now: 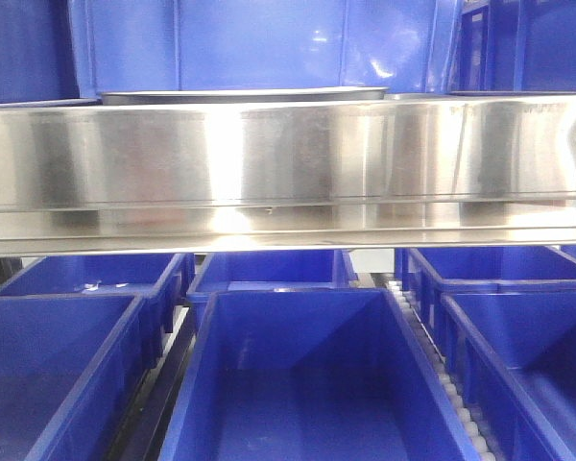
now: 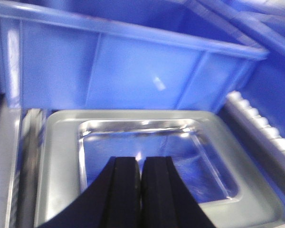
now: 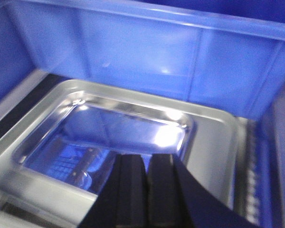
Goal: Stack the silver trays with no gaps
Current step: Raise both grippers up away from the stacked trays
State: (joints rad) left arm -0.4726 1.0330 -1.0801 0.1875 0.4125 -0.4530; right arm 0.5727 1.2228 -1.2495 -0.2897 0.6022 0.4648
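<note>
hovering both arms over the silver trays, w/ left gripper pads pressed together on nothing above one tray, right gripper nearly closed, also empty, over another tray. each tray sits flat in front of a blue bin, i'd guess staged for stacking. no readable labels or writing anywhere, incl. the steel rail.

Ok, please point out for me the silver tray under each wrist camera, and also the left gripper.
silver tray [image 2: 61, 156]: left wrist view, on its flat left rim.
second silver tray [image 3: 213, 142]: right wrist view, on its flat right rim.
left gripper [image 2: 141, 190]: left wrist view, between its two black fingertips.
</note>
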